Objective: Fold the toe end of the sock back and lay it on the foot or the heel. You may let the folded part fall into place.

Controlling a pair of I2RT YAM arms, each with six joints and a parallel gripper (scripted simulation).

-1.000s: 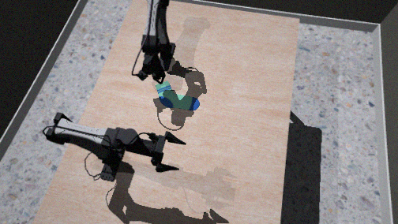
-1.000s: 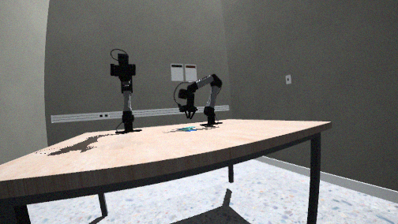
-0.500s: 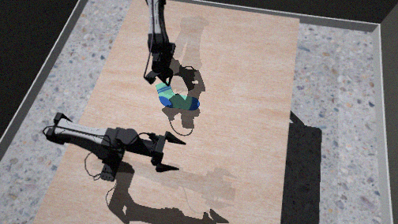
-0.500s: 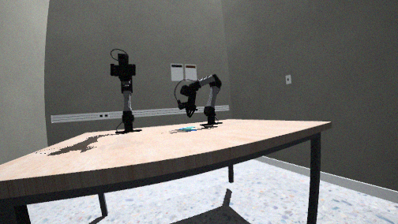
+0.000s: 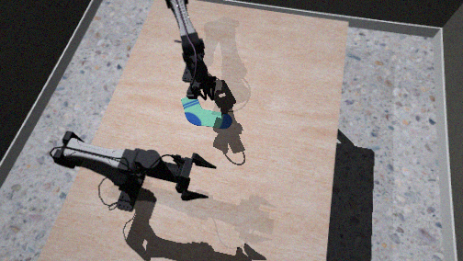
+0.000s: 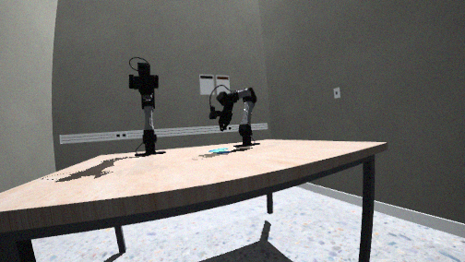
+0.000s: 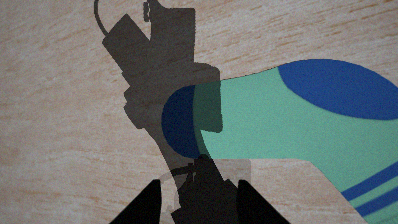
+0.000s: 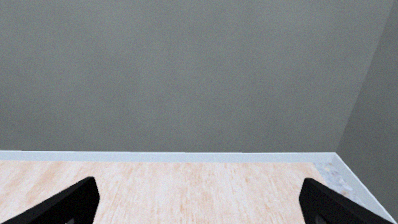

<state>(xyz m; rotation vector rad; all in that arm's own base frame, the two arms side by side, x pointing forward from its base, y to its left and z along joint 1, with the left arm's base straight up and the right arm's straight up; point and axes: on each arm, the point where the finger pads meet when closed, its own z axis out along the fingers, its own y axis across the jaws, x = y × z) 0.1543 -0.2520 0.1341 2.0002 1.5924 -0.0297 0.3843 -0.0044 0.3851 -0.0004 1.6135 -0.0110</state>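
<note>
The sock (image 5: 208, 119) (image 6: 218, 150) (image 7: 260, 110) lies flat on the surface (image 5: 285, 92) (image 6: 300, 154) (image 7: 60, 125) (image 8: 200, 200); left pincer (image 5: 208, 96) (image 6: 223, 128) (image 7: 200, 182) parted, empty above it — right pincer (image 5: 211, 182) (image 6: 144, 83) (image 8: 200, 180) wide, empty. Closing short of the toe — or too high — might miss the thin cloth.

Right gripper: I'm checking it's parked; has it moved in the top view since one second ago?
No; the right gripper shows no visible shift against the table in that view.
</note>
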